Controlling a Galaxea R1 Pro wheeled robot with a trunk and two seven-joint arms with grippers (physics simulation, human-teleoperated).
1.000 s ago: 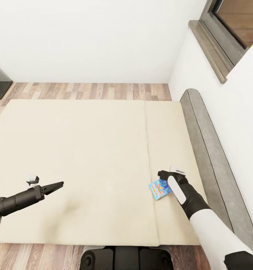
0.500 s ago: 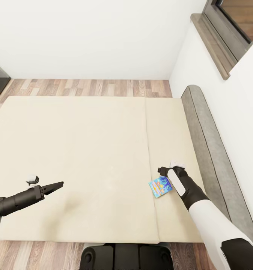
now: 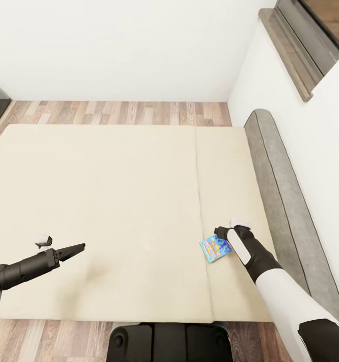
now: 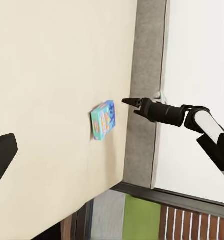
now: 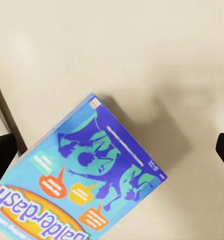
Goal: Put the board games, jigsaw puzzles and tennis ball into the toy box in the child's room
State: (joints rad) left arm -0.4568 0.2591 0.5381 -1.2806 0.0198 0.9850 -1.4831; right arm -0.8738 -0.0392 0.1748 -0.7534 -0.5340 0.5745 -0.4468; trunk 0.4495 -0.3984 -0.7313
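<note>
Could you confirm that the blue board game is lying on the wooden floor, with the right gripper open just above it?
Not quite: the blue board game lies on the beige bed, not on the wooden floor, as the head view shows. The rest holds: the right gripper is open just above it, its fingertips dark at the right wrist view's two edges.

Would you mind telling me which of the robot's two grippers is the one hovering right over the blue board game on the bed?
The right gripper, open above the blue board game near the grey headboard. The left gripper sits far across the mattress.
</note>
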